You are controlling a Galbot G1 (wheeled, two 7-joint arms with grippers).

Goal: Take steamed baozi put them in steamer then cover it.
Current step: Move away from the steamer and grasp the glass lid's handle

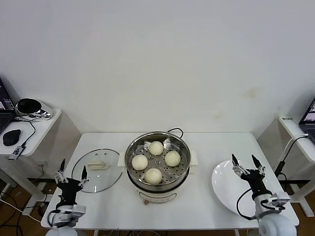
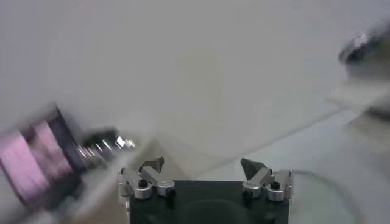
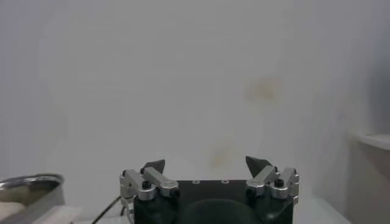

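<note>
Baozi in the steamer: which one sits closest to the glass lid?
The left baozi, on the side of the steamer tray facing the glass lid. The other three lie toward the back, front and right.

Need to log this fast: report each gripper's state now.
Left gripper: open, holding nothing.
Right gripper: open, holding nothing.

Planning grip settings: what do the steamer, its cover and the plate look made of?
Steamer: shiny metal, likely stainless steel, reflective wall; cream base looks plastic. Cover: clear glass, table visible through it, cream bar handle. Plate: glossy white, probably ceramic, cannot confirm.
</note>
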